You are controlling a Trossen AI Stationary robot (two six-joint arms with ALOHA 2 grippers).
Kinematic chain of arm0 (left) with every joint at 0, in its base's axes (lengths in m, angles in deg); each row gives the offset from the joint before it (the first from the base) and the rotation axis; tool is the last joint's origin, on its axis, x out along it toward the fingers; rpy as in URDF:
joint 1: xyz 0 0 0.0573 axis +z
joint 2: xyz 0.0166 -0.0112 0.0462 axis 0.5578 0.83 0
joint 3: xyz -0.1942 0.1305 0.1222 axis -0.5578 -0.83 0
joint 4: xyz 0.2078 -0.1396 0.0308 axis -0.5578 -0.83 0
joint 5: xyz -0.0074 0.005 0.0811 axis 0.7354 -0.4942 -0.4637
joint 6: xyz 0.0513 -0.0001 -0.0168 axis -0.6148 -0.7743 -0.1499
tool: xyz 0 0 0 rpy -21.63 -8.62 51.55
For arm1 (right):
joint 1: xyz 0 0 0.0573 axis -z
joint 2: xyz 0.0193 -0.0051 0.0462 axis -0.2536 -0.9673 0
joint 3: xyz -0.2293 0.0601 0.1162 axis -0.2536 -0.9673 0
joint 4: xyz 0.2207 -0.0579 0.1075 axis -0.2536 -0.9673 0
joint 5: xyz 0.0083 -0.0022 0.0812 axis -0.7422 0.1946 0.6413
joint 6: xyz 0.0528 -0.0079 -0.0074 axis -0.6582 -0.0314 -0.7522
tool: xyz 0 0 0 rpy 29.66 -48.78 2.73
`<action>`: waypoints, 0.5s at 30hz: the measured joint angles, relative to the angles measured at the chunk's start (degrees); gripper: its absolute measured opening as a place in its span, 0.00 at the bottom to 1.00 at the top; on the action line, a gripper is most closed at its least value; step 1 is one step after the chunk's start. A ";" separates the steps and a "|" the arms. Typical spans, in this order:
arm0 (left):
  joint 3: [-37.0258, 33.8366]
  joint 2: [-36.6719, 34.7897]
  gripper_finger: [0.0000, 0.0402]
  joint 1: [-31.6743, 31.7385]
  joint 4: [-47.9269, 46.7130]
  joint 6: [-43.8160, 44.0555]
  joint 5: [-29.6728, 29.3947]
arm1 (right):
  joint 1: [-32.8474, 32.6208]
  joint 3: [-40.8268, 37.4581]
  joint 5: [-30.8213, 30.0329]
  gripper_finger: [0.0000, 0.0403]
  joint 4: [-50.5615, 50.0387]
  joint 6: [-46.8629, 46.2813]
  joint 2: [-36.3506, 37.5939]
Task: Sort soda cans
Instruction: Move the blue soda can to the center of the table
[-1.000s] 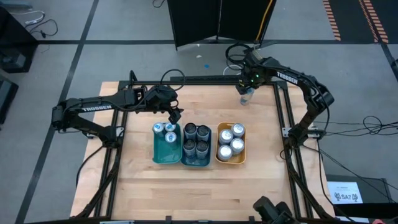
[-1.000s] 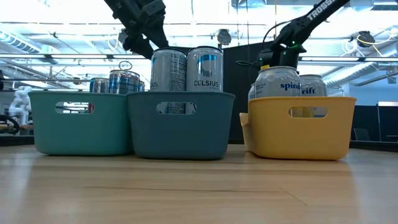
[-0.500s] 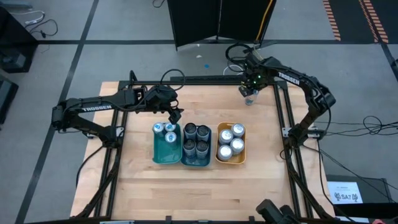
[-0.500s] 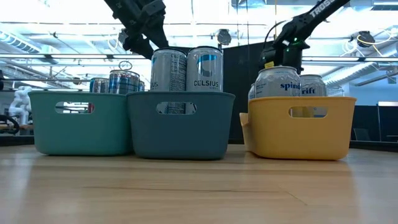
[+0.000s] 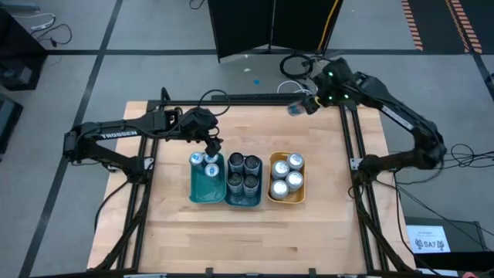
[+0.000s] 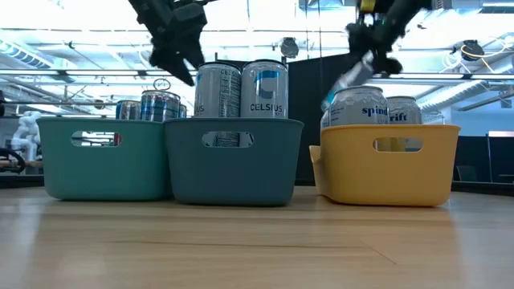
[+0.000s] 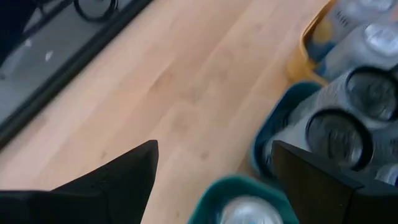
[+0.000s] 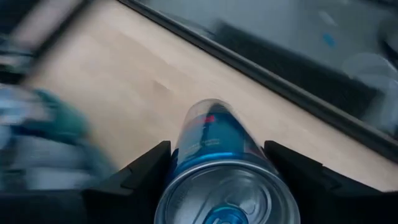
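Three trays (image 5: 245, 202) side by side mid-table, teal, blue and orange, most cans already inside. Right gripper (image 5: 309, 105) up at the far edge, pinching a blue can (image 8: 217, 155), tilted: risk of slipping or wrong tray. Left gripper (image 5: 215, 148) spread empty above teal tray (image 5: 205, 191); collision possible.

Two dark arms, white TROSSEN lettering on left arm (image 5: 116, 133); flat black fingers (image 7: 112, 180).

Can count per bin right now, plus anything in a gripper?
Teal bin: 3 cans
Dark blue bin: 4 cans
Yellow bin: 4 cans
Right gripper: 1 blue can, lifted off the table
Total: 12 cans
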 joint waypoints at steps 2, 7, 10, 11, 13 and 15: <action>0.00 -0.40 0.80 -0.02 -2.75 2.14 0.02 | -3.37 0.05 1.20 0.55 3.69 -1.55 2.51; 0.00 -1.73 0.80 -0.01 -9.35 6.71 0.02 | -13.88 0.05 2.39 0.55 13.00 -3.27 5.16; 0.00 -2.96 0.80 -0.13 -13.59 9.47 0.02 | -20.68 0.05 2.10 0.56 17.33 -3.29 4.75; 0.00 -3.58 0.80 -0.31 -14.75 10.25 0.00 | -22.82 0.05 1.82 0.56 18.82 -3.29 4.35; 0.00 -5.20 0.80 -0.82 -16.38 11.81 -0.02 | -26.97 0.05 -0.62 0.55 21.68 -3.25 3.38; 0.00 -7.27 0.80 -1.85 -17.21 12.74 0.00 | -30.71 0.05 -2.90 0.55 23.51 -2.91 2.05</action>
